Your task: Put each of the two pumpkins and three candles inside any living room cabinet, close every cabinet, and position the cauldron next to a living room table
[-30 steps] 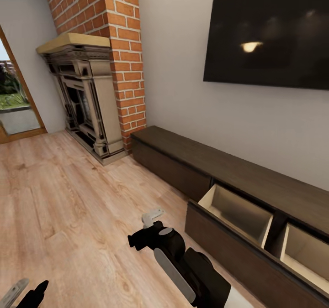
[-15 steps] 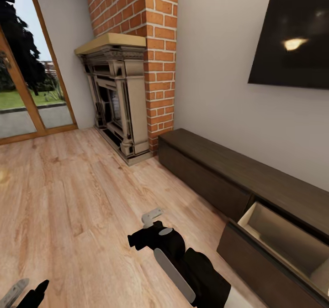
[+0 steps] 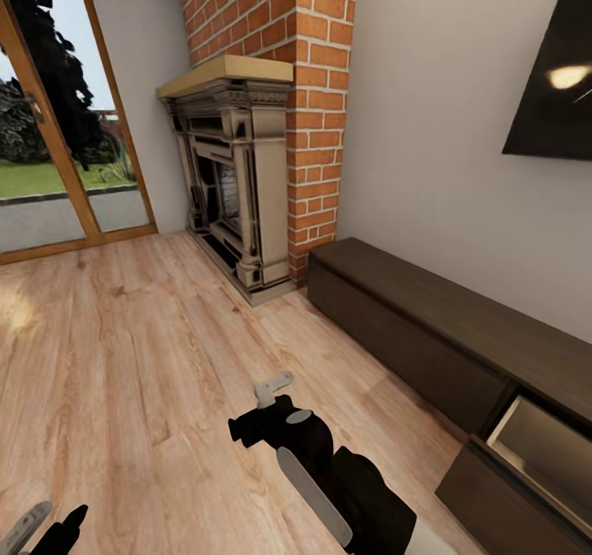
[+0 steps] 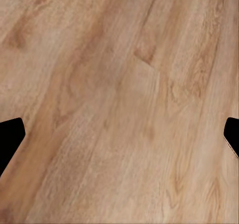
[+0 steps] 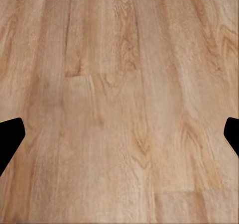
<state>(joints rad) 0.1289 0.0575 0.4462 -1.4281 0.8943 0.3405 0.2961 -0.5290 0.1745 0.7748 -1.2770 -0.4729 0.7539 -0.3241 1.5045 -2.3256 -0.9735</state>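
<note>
Here, cabinet running along the wall, one drawer open, both grippers apart, empty

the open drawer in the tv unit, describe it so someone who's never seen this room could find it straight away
Start at the red brick chimney column with the ornate fireplace at its foot. To its right, the long low dark-brown wooden cabinet runs along the white wall. The open drawer is just right of its closed left section, the one front pulled out, showing a pale interior.
</note>
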